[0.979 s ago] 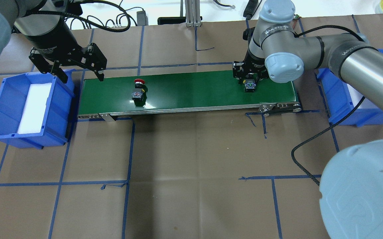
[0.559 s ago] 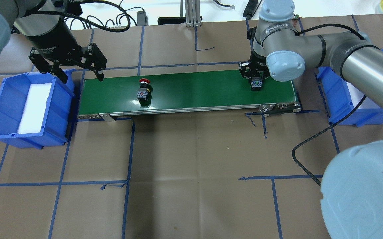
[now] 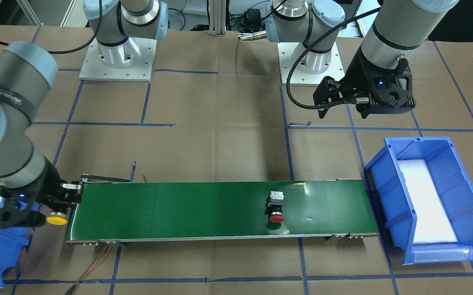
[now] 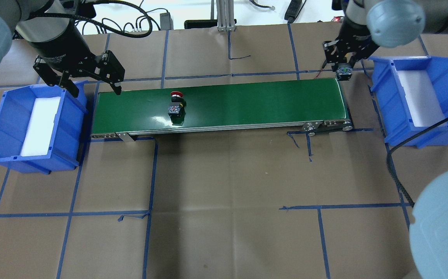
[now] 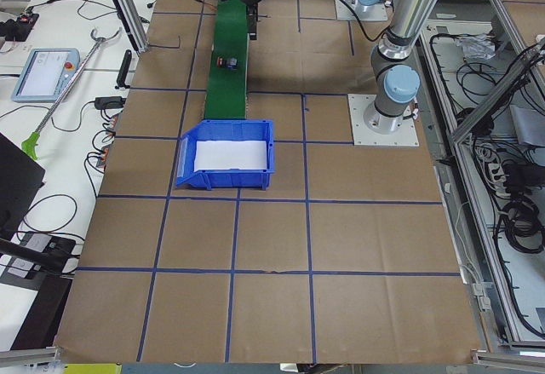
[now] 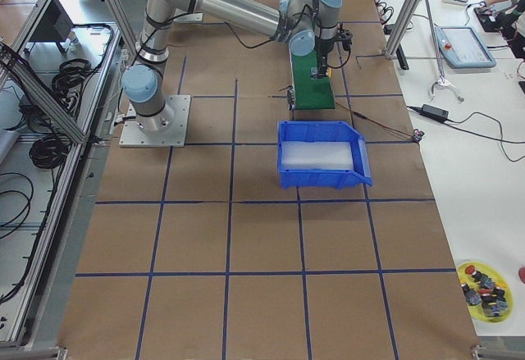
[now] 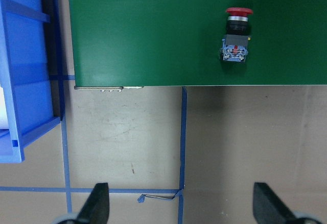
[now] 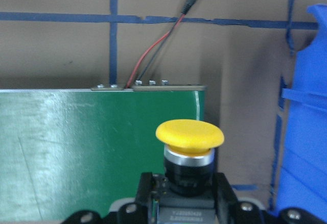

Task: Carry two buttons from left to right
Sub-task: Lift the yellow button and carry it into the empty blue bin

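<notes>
Right end effector [image 4: 342, 68], clenched on yellow mushroom-cap push-button [image 8: 189, 134], has lifted it clear of green conveyor belt's [image 4: 247, 104] right end, just beside blue plastic bin [image 4: 421, 135]. Red mushroom-cap push-button [image 4: 176, 105] has crept rightward, still left of belt's middle. Left end effector [image 4: 96, 92] released, idle. First drop looks close.

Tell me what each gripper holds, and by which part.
The right gripper holds the yellow button by its black body, cap free. The left gripper is open, empty.
</notes>
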You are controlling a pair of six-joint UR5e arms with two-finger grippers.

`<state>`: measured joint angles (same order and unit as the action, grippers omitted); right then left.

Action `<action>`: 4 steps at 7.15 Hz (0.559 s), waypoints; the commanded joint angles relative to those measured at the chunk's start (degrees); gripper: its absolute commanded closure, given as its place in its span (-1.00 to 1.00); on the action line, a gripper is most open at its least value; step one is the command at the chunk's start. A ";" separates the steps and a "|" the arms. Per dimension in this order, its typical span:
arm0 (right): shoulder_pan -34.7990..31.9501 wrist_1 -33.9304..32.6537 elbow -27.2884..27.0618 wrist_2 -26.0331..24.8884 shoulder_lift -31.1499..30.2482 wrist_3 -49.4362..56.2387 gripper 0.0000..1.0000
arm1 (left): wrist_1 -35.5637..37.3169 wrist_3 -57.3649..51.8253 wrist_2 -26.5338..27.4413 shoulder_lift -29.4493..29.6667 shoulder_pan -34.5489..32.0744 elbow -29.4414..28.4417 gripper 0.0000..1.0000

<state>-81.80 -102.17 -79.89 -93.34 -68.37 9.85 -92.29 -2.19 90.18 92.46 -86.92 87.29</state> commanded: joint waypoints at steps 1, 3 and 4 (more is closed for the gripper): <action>13.35 6.98 4.03 0.61 -2.82 13.54 0.92 | 0.44 0.08 0.00 0.00 0.00 -0.01 -1.00; 21.39 5.24 2.99 0.88 -1.60 25.95 0.94 | 0.79 0.08 0.00 -0.09 0.00 0.16 -1.00; 22.29 2.61 1.24 0.88 -0.46 26.53 0.95 | 0.88 -0.01 0.09 -0.09 0.00 0.16 -1.00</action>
<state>-61.99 -97.13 -77.14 -92.51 -69.90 33.10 -91.53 -2.13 90.19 92.41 -86.93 87.41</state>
